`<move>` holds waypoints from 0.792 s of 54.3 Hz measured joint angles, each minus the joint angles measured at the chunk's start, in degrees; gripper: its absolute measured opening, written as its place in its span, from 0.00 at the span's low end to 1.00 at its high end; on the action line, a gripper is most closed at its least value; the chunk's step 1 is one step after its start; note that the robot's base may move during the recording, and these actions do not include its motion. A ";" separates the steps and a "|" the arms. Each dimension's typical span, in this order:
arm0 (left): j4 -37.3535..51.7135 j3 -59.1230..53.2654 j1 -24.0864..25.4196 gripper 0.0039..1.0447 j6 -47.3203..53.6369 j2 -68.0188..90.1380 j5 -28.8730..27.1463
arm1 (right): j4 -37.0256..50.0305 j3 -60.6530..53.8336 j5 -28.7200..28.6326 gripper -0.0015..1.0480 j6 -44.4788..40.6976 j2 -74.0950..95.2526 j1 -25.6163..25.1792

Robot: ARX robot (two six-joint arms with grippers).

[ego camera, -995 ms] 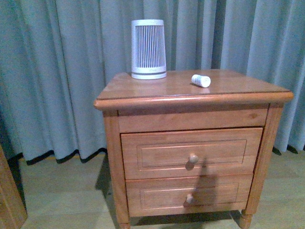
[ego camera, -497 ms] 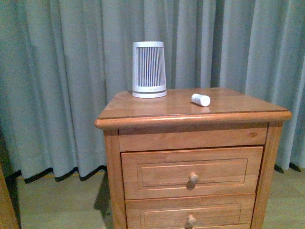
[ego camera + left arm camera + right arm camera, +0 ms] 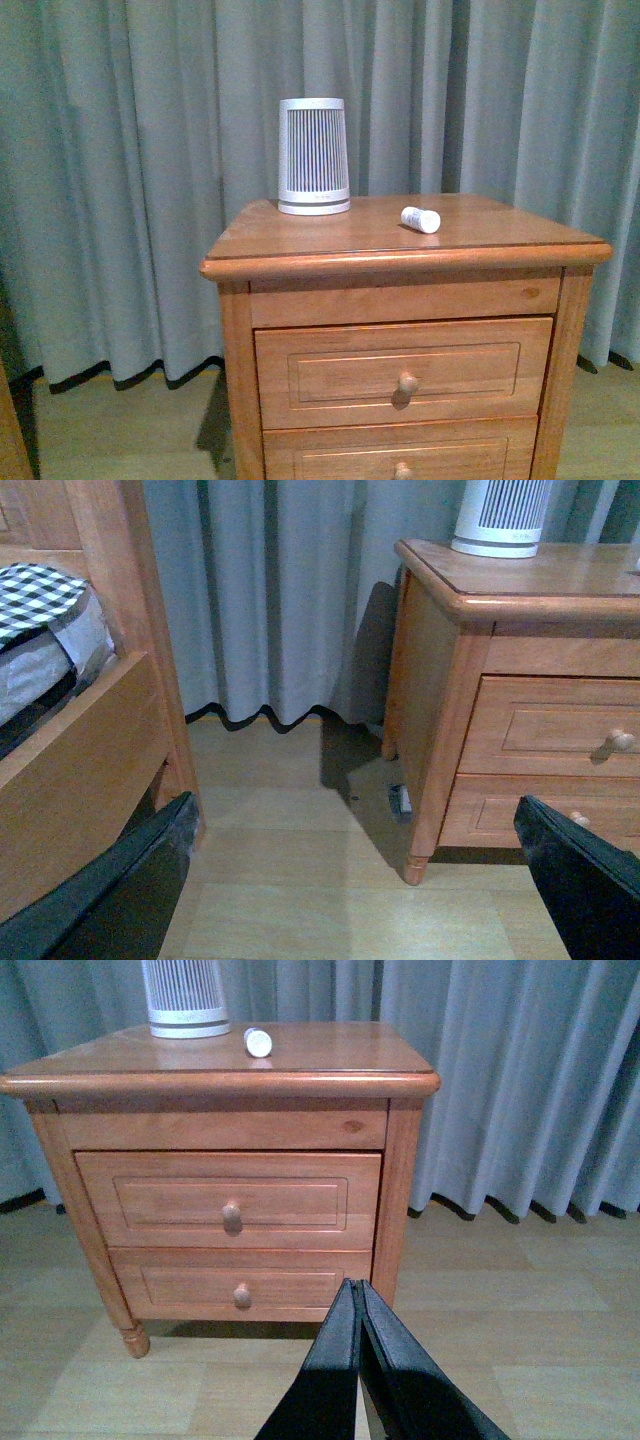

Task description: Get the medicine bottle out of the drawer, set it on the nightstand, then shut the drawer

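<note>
The medicine bottle (image 3: 420, 219) lies on its side on the top of the nightstand (image 3: 330, 240), right of centre; it also shows in the right wrist view (image 3: 258, 1042). The upper drawer (image 3: 403, 373) is shut flush, its round knob (image 3: 408, 382) showing; it also shows in the right wrist view (image 3: 231, 1215) and the left wrist view (image 3: 560, 730). My left gripper (image 3: 355, 880) is open and empty, held up at about the height of the nightstand's top, back from its front and toward its left. My right gripper (image 3: 357, 1288) is shut and empty, well back from the nightstand's front. Neither arm shows in the front view.
A large white ribbed cylinder (image 3: 313, 157) stands at the back left of the top. Grey curtains (image 3: 120, 170) hang behind. A wooden bed frame (image 3: 90, 750) with checked bedding stands left of the nightstand. The lower drawer (image 3: 240, 1290) is shut. The floor (image 3: 290, 810) is light wood.
The front view has tilted upward: the nightstand and the things on it sit lower in the picture. The bottle and the ribbed cylinder keep their places on the top. Both drawers stay shut.
</note>
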 joint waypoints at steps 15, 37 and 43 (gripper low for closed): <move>0.00 0.00 0.00 0.94 0.02 0.00 0.00 | 0.02 -0.48 0.02 0.03 0.00 -0.74 0.00; 0.00 0.00 0.00 0.94 0.02 0.00 0.00 | 0.02 -0.48 0.00 0.72 -0.13 -0.76 0.00; 0.00 0.00 0.00 0.94 0.02 0.00 0.00 | 0.02 -0.48 0.00 0.91 -0.13 -0.76 0.00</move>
